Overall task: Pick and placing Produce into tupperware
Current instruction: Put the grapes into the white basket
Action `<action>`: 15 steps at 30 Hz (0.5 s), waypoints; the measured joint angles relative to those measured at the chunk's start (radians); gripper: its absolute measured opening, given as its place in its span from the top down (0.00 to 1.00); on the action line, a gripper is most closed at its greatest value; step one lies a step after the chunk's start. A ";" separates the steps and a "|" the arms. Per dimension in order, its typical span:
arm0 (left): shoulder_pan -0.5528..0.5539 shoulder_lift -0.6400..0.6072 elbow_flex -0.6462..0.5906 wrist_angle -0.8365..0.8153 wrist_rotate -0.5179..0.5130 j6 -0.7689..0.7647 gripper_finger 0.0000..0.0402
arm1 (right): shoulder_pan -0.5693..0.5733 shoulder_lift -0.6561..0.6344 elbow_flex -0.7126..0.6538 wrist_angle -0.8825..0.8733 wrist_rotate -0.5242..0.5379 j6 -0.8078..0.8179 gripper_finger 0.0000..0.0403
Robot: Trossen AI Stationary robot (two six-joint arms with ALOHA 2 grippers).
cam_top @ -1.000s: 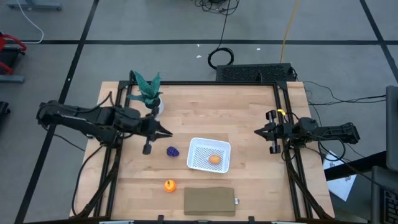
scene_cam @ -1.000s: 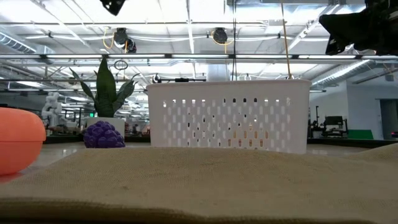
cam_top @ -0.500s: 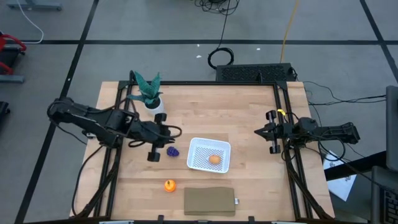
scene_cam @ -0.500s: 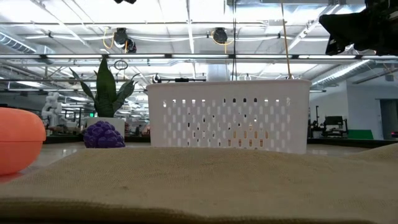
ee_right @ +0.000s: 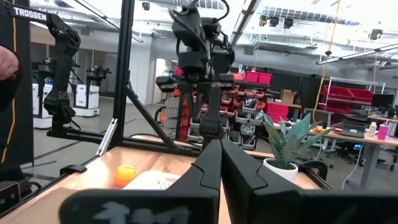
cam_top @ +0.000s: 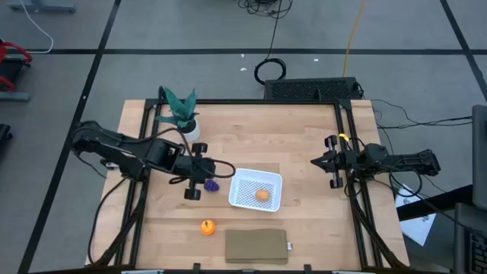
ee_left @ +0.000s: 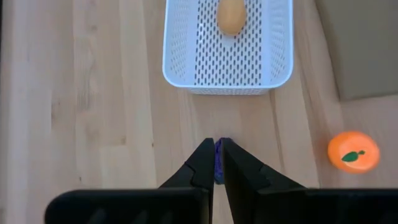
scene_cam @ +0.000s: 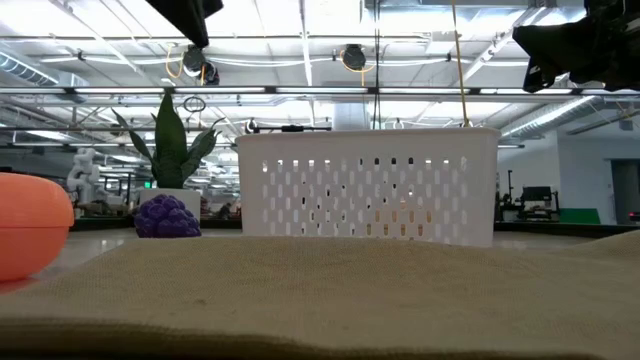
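Observation:
The white tupperware (cam_top: 245, 183) stands mid-table with the tan-yellow lump (cam_top: 262, 195) lying on its mesh bottom. The dark purple cluster (cam_top: 214, 185) rests on the wood just left of it, and the orange ball (cam_top: 208, 227) sits nearer the near edge. My left gripper (cam_top: 207, 176) is shut and hovers high above the purple cluster; in the left wrist view only a purple sliver (ee_left: 217, 165) shows between its fingers (ee_left: 202, 163). In the low view the cluster (scene_cam: 167, 216) sits on the table far below that gripper (scene_cam: 185, 15). My right gripper (cam_top: 332, 161) waits, shut, at the table's right edge.
A flat brown slab (cam_top: 256, 246) lies at the near edge, right of the orange ball. A green plant in a white pot (cam_top: 183, 116) stands near the far left corner. A black frame (cam_top: 346, 137) runs around the table. Bare wood lies between the tupperware and my right gripper.
My left gripper has come down a little, with hardly any sideways movement, near the purple cluster. It now reaches lower into the top of the low view. The produce and tupperware have stayed put.

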 joint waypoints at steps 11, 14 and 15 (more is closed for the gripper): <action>0.002 0.107 0.000 -0.070 0.015 0.041 0.92 | 0.000 0.001 0.000 0.000 0.000 0.000 1.00; 0.003 0.134 0.000 -0.081 0.025 0.038 0.92 | 0.000 0.002 0.000 0.001 0.000 0.000 1.00; 0.003 0.142 0.000 -0.083 0.027 0.033 0.92 | 0.000 0.002 0.000 -0.001 0.000 0.000 1.00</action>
